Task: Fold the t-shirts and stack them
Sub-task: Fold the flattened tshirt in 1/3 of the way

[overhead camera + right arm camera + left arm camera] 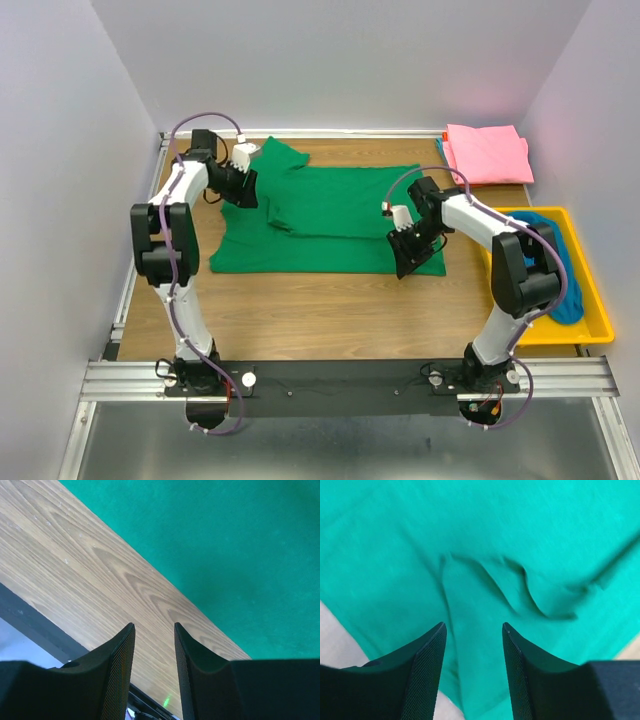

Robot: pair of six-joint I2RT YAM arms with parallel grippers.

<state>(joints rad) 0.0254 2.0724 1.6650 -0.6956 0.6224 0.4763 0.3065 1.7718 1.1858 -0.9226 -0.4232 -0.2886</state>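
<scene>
1. Closest in, two arm bases, left [200, 378] and right [480, 375], sit on one dark rail [340, 385].
2. One wooden table [300, 310] carries three t-shirts.
3. One green t-shirt [330, 215] lies spread mid-table, partly folded.
4. One pink t-shirt [487, 152] lies folded at the far right corner.
5. One blue t-shirt [572, 290] lies crumpled in one yellow tray [600, 322].
6. Left gripper [474, 626]: released, nothing between its fingers, over the green t-shirt's rumpled far left part.
7. Right gripper [154, 625]: released, empty, at that t-shirt's near right edge.
</scene>
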